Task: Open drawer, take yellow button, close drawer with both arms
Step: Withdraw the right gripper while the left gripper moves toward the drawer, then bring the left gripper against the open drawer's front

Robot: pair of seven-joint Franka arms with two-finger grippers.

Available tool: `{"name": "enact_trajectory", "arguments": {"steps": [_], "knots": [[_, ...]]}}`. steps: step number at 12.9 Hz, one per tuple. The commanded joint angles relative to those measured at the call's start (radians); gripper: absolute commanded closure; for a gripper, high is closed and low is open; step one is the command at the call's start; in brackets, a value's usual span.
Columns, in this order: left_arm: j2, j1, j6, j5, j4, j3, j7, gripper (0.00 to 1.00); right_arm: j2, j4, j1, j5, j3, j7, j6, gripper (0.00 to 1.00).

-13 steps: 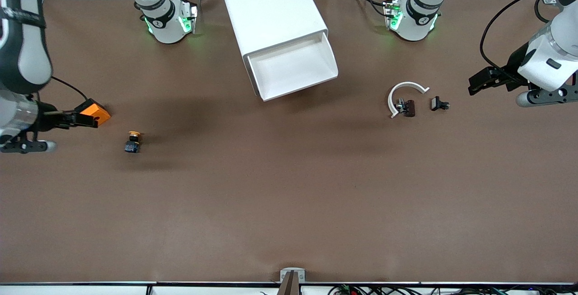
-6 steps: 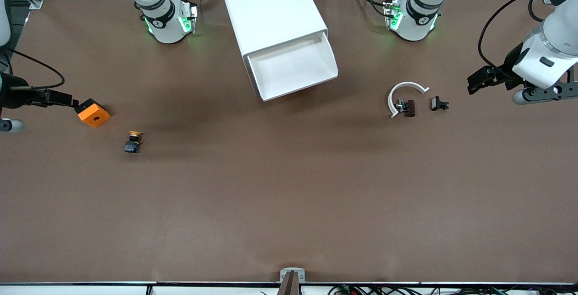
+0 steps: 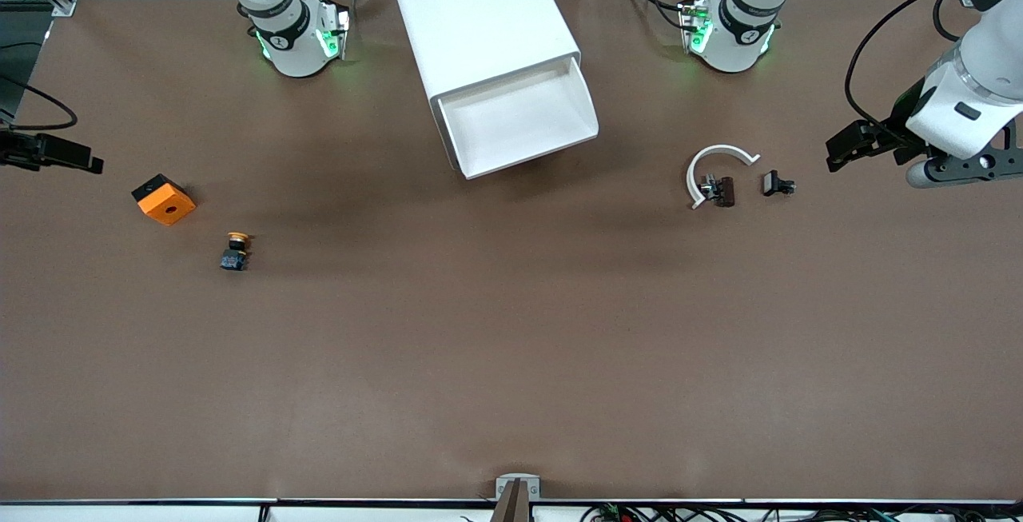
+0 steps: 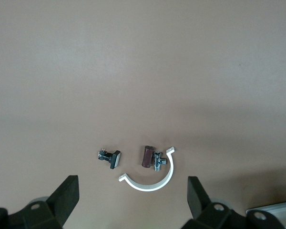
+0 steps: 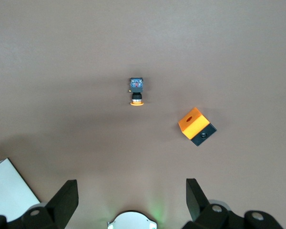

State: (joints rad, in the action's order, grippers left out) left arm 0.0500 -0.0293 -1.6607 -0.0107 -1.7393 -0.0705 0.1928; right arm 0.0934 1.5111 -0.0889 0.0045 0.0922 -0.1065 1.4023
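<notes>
The drawer [image 3: 523, 118] stands pulled out of the white cabinet [image 3: 479, 14], nothing in its tray. The button [image 3: 235, 252] lies on the table [image 3: 511, 346], near the orange block [image 3: 164, 200] at the right arm's end. Both end effectors gape wide, holding nothing — the right end effector [image 5: 131, 202] over the table's edge there, the left end effector [image 4: 132, 202] over the table near the white curved ring [image 3: 715, 170]

The tabletop [image 3: 511, 346] wears a matt brown covering, smooth and paper-like. The cabinet [image 3: 479, 18] and its drawer [image 3: 519, 118] look like smooth white plastic — faintly satin. Below the right end effector [image 5: 128, 200], the orange block [image 5: 194, 123] is matt plastic. Below the left end effector [image 4: 131, 198], the white ring [image 4: 150, 181] looks like plastic, beside shiny metal bolts [image 4: 102, 155].
</notes>
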Motion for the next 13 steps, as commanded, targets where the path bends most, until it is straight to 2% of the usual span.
{"name": "enact_trajectory", "arguments": {"steps": [1, 4, 6, 7, 13], "knots": [[-0.036, -0.006, -0.017, -0.011, 0.032, -0.008, 0.010, 0.00, 0.008, -0.052, 0.003, -0.017, -0.008, 0.025, -0.037, 0.00], [-0.042, -0.006, -0.022, -0.011, 0.026, -0.017, 0.010, 0.00, 0.008, -0.057, -0.006, -0.002, -0.003, 0.063, -0.057, 0.00], [-0.047, -0.004, -0.025, -0.009, 0.023, -0.029, 0.010, 0.00, 0.002, -0.058, 0.004, 0.049, -0.011, 0.064, -0.078, 0.00], [-0.047, -0.006, -0.025, -0.008, 0.021, -0.029, 0.010, 0.00, -0.003, -0.052, 0.021, 0.040, -0.011, 0.064, -0.071, 0.00], [-0.038, -0.027, -0.028, -0.003, -0.017, -0.075, 0.031, 0.00, -0.116, 0.013, 0.052, 0.032, -0.011, 0.064, -0.043, 0.00]]}}
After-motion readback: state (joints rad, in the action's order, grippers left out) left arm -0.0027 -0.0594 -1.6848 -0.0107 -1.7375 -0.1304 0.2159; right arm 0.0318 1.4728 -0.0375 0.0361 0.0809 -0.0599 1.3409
